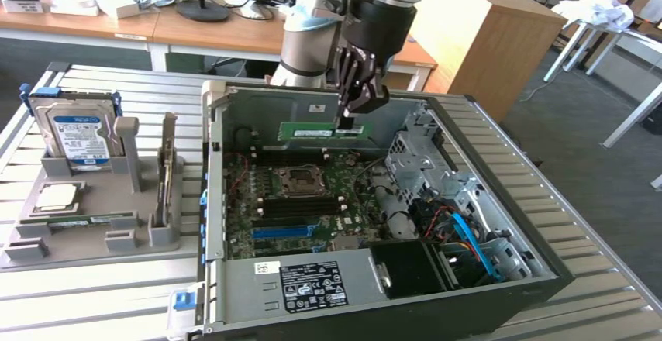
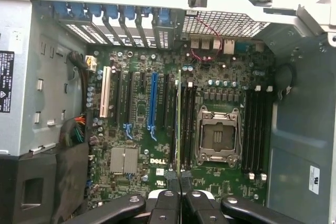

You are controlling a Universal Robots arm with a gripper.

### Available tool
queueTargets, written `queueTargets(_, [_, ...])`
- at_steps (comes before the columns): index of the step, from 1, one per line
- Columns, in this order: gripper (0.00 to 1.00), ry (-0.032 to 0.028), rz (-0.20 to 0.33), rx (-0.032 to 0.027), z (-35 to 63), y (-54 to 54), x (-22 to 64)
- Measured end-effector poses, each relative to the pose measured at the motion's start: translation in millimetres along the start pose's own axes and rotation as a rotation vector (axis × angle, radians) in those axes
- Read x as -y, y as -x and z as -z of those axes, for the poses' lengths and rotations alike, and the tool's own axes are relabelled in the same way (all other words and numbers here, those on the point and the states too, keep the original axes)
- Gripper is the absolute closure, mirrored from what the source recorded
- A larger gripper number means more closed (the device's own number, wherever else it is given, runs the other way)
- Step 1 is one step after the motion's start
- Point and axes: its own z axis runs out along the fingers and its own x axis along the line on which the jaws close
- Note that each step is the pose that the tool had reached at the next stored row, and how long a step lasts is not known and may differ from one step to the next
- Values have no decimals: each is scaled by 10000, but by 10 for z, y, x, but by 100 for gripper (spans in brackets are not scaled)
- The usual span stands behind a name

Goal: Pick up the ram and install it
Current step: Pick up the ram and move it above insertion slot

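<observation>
Grips the ram point(image 1: 310, 132) in the gripper point(image 1: 353, 125), jaws squeezed close on the thin green stick near its end on the exterior view's right; holds it up in the air over the open computer case point(image 1: 517, 279), lying level, above the motherboard point(image 1: 300, 209) inside the case and not touching it; looks straight down into the case from the wrist view, with the ram point(image 2: 179, 114) seen edge-on as a thin line running out from the gripper point(image 2: 180, 182); sees that thin line just beside the long black slots point(image 2: 190, 124) next to the square socket point(image 2: 218, 135) in the middle of the case; shows the same socket point(image 1: 294, 177) in the exterior view; sees a row of blue clips point(image 2: 113, 14) along one wall of the case in the wrist view; finds a grey holder point(image 1: 93, 240) outside the case, on the exterior view's left of it, resting on the metal table point(image 1: 83, 306); finds a hard drive point(image 1: 74, 136) with a blue label standing up in that holder and a square silver chip point(image 1: 57, 196) lying flat in it, both well apart from the case
</observation>
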Motion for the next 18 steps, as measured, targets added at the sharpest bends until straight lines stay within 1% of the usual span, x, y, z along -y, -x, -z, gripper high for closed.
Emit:
queueTargets(5, [88, -10, 0, 1, -54, 1, -2])
queueTargets(18, [88, -11, 0, 1, -204, 2, -3])
